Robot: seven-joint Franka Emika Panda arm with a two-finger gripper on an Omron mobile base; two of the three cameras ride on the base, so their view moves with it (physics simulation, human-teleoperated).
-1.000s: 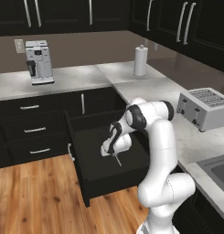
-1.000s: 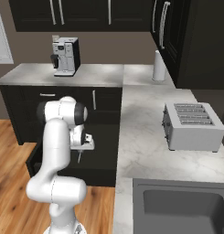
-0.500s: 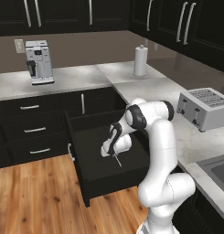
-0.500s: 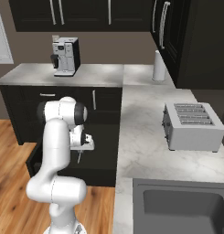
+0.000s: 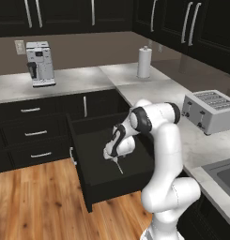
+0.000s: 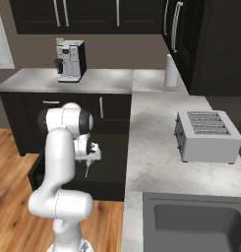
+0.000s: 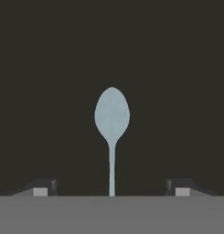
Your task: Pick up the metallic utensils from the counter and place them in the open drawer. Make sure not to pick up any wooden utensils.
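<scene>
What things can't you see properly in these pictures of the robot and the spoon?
- Spoon, hand view: the handle's end is cut off at the bottom, so whether anything touches it cannot be told.
- Spoon, left base view: too small to tell whether it hangs or already lies in the drawer.
- Gripper, right base view: too small to tell how far apart its fingers are.
- Drawer, right base view: mostly hidden behind the arm.

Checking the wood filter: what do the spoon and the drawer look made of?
Spoon: looks like metal, a pale silvery-grey matt finish with no wood grain. Drawer: plain black panels, probably painted or laminated board; the material itself can't be told. Gripper open, pads clear of the spoon's handle.
</scene>
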